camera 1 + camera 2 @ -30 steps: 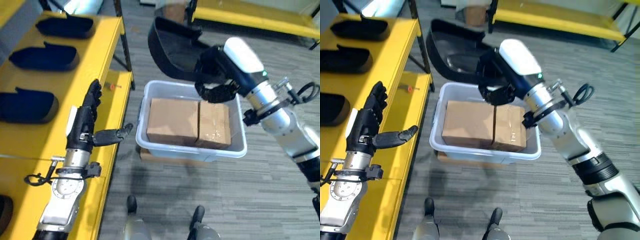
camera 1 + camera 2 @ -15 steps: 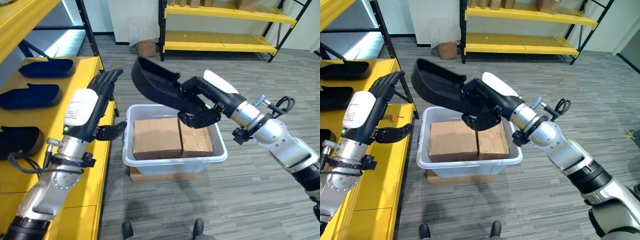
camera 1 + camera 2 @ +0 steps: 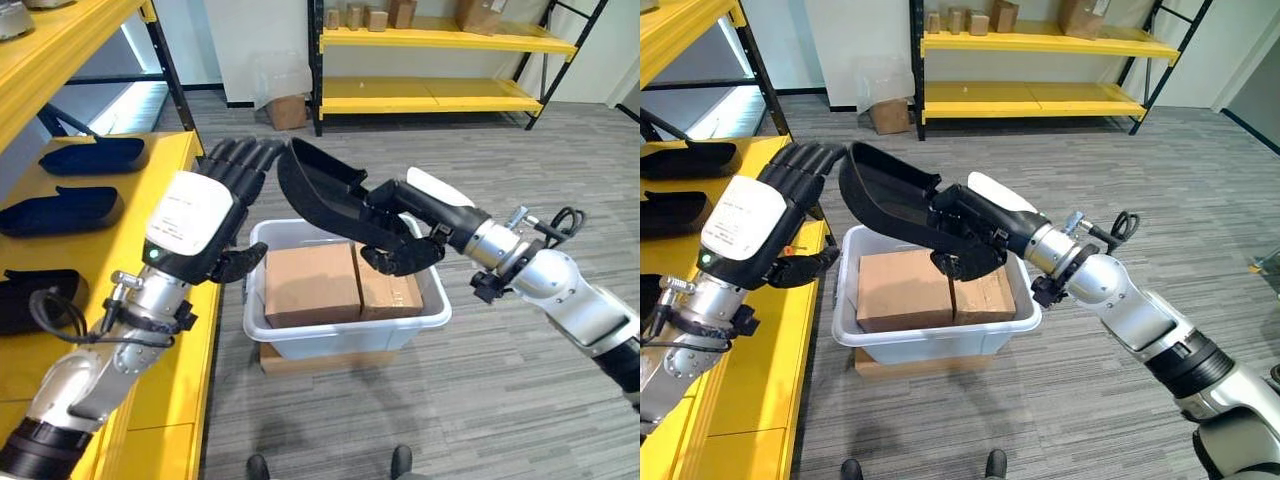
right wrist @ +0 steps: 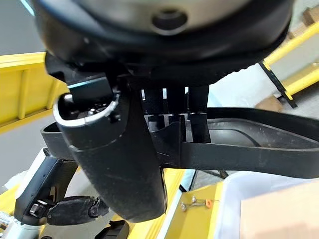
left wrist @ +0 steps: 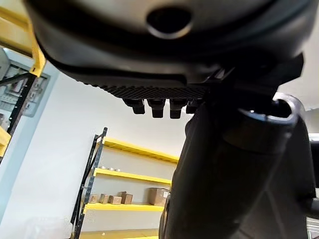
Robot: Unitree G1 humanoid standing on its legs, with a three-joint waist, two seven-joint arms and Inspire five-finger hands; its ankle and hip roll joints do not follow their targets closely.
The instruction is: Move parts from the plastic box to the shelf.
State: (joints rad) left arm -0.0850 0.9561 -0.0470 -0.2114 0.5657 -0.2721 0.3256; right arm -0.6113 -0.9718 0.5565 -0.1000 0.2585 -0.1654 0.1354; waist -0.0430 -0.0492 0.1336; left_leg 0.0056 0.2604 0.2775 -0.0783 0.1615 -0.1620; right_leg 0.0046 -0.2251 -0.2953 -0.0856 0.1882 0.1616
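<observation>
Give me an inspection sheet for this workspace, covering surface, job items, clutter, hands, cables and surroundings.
Surface: yellow shelf on the robot's left; grey floor.
Job's things: black part held up above the plastic box; three more black parts lie on the shelf.
Clutter: two cardboard boxes inside the plastic box; a small red-tipped item on the shelf edge.
Hands: right hand curled round the black part; left hand open, fingers straight, reaching up beside the part's far end.
Cables: nothing seen.
Surroundings: yellow rack at the back with boxes; a cardboard box on the floor.
</observation>
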